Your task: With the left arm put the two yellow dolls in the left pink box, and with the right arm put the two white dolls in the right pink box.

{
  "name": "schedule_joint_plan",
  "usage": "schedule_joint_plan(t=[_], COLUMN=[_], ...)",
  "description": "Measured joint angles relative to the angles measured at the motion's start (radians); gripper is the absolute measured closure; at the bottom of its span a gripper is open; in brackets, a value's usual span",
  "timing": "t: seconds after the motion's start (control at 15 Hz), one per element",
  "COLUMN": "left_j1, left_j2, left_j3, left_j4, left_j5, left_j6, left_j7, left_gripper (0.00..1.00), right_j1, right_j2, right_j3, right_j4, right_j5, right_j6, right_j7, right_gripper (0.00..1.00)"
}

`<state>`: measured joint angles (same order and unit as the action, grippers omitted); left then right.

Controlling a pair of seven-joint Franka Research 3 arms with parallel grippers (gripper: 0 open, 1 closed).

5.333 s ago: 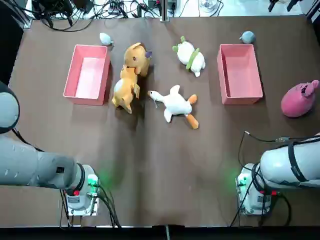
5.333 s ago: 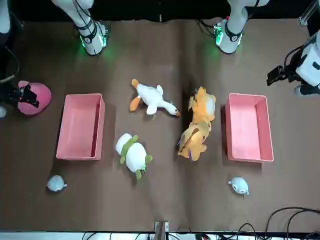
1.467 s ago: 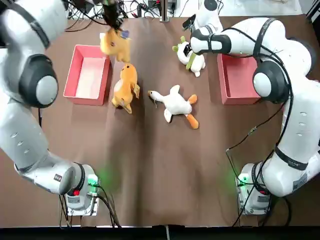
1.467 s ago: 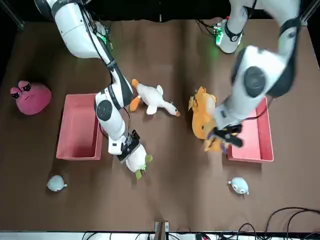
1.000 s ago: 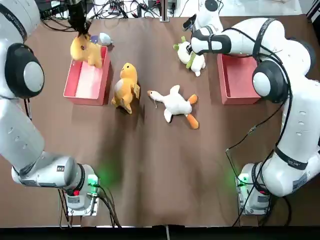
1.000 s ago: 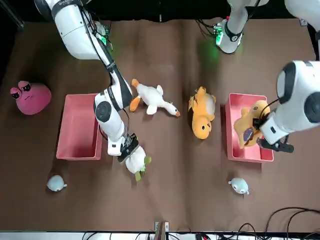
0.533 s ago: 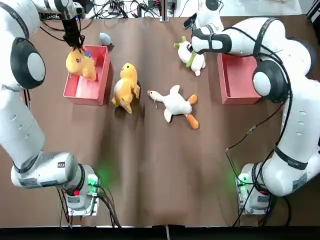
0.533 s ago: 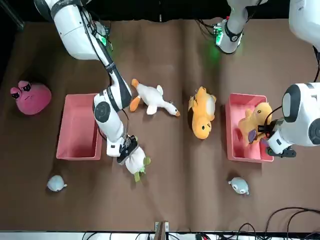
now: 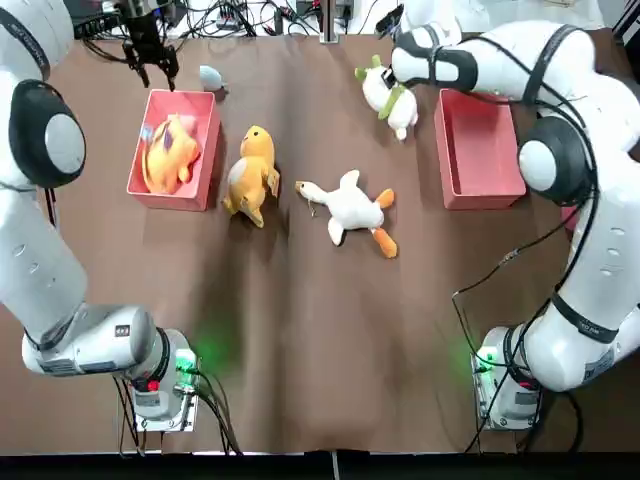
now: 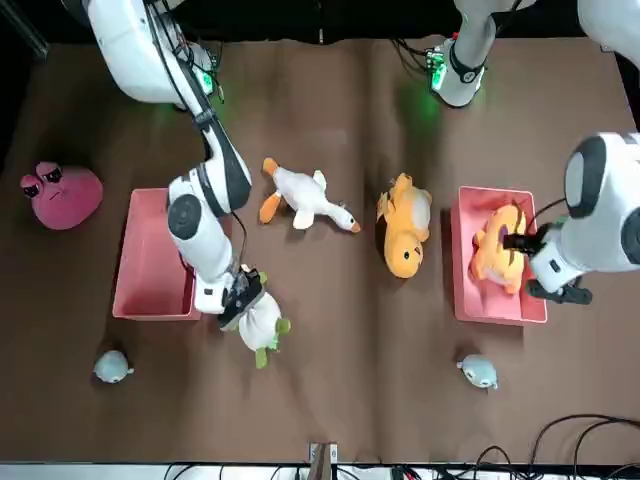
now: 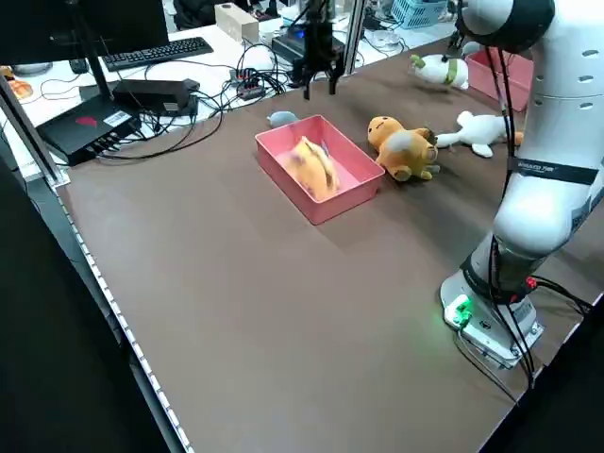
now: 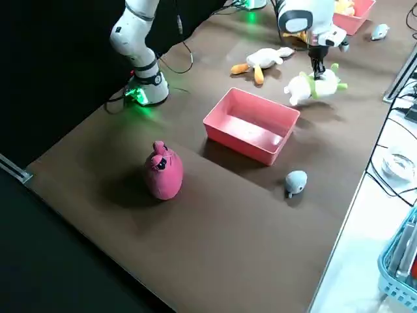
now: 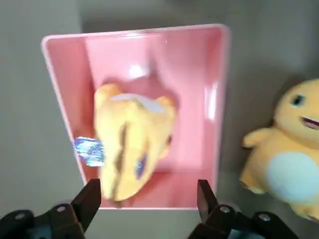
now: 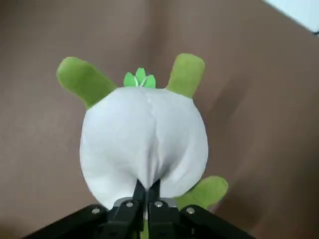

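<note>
Hovering over the left box (image 9: 206,165), your left gripper (image 13: 149,199) has its fingers spread; one yellow doll (image 9: 170,155) lies inside, the other (image 9: 252,175) beside the box. Your right gripper (image 14: 147,186) pinches the green-limbed white doll (image 14: 144,139) near the empty right box (image 12: 251,125); the orange-footed one (image 9: 350,208) lies between the boxes.

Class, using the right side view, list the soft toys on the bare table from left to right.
Pink plush toy → white duck plush with orange feet → small blue-grey plush → another small blue-grey plush

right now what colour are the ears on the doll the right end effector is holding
Green, right wrist view.
</note>
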<state>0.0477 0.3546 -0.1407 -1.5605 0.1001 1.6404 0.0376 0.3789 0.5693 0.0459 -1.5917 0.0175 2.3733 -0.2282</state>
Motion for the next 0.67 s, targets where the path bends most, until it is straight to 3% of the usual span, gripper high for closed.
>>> schedule_joint_plan(t=[0.4, 0.67], left_j1=[-0.035, -0.126], left_j2=[0.018, 0.099], left_j3=[-0.229, -0.249], left_j4=[-0.029, -0.037], left_j5=[-0.001, -0.001], left_j6=[-0.037, 0.041], left_j7=[-0.266, -0.315], left_gripper=[0.17, 0.10], right_j1=[-0.052, -0.131], right_j2=[-0.157, -0.274], right_j3=[-0.001, -0.003], right_j4=[-0.062, -0.081], right_j5=[0.000, 0.000], right_j6=[-0.129, -0.302], right_j7=[-0.058, -0.168], right_gripper=[0.95, 0.95])
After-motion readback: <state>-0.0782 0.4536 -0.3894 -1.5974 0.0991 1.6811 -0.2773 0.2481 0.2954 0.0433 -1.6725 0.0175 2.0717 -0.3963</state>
